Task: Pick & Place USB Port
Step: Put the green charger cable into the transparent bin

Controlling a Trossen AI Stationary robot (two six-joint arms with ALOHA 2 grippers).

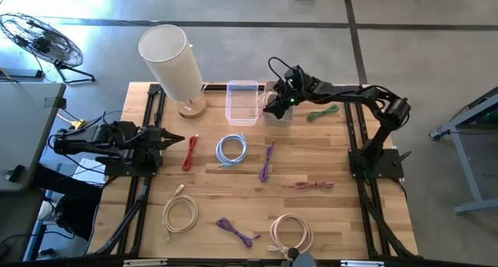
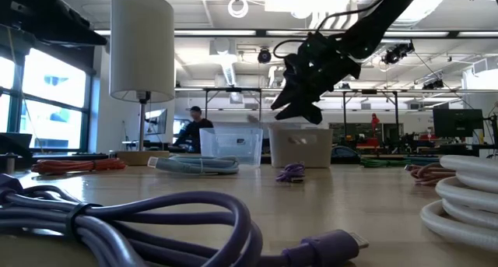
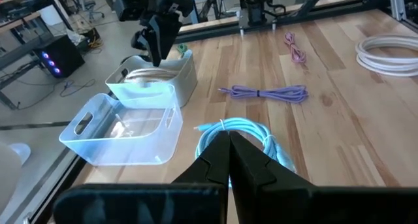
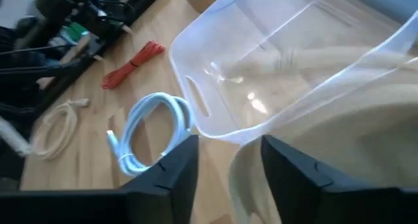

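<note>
Two bins stand side by side at the table's far middle: an empty clear bin point(image 1: 242, 102) and a frosted bin point(image 3: 186, 77) with a coiled beige cable point(image 3: 151, 74) lying inside. My right gripper point(image 4: 225, 162) hovers just above the frosted bin, fingers open and slanting down, nothing between them. It also shows in the low view as my right gripper point(image 2: 299, 110), clear of the bin's rim. My left gripper point(image 1: 179, 138) waits shut near the table's left edge, pointing toward a light blue cable coil point(image 1: 232, 149).
Loose cables lie on the wood: red point(image 1: 190, 152), purple point(image 1: 266, 160), green point(image 1: 323, 111), pink point(image 1: 311, 184), a beige coil point(image 1: 180, 212), a second purple point(image 1: 237, 231), a white coil point(image 1: 292, 232). A lamp point(image 1: 173, 64) stands at the far left.
</note>
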